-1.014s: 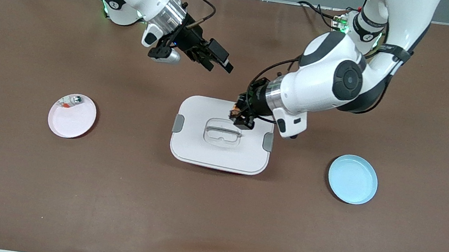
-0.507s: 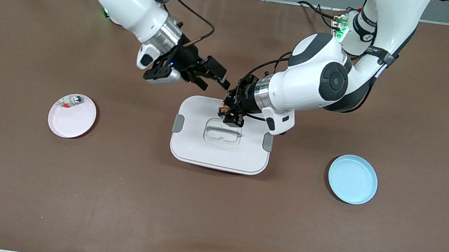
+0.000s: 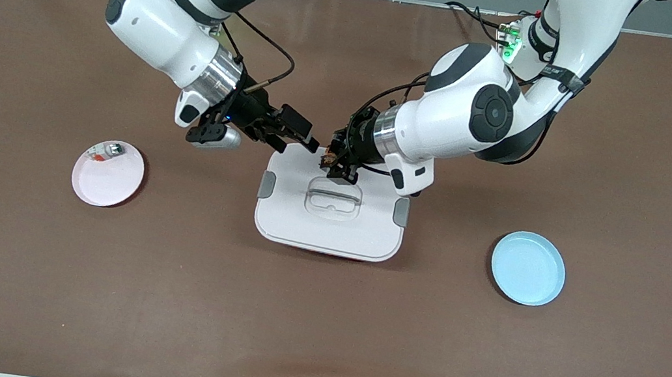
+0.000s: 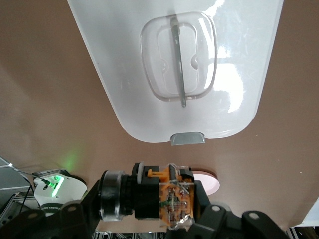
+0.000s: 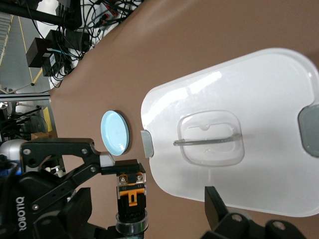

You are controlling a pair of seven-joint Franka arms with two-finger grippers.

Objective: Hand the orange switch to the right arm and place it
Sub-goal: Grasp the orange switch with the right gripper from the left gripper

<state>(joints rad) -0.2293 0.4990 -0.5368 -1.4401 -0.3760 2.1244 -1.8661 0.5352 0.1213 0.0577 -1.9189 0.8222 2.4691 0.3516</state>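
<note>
1. The orange switch is clamped in my left claw, in the air over the edge of the white lidded box nearest the robot bases.
2. In the left wrist view the orange switch lies with its long axis crosswise between my fingers; a black collar and a silver ring sit at one end, the clear-and-orange body at the other. In the right wrist view the silver-ringed end of the switch points away from the box.
3. My left claw is closed tight on the switch.
4. My right claw has its jaws spread wide and holds nothing. It hangs over the bench at the same edge of the box, just beside the switch but apart from it.
5. The box lid carries a clear recessed handle and a grey latch at each end.
6. A pink plate lies toward the right arm's end of the bench, a blue plate toward the left arm's end.
</note>
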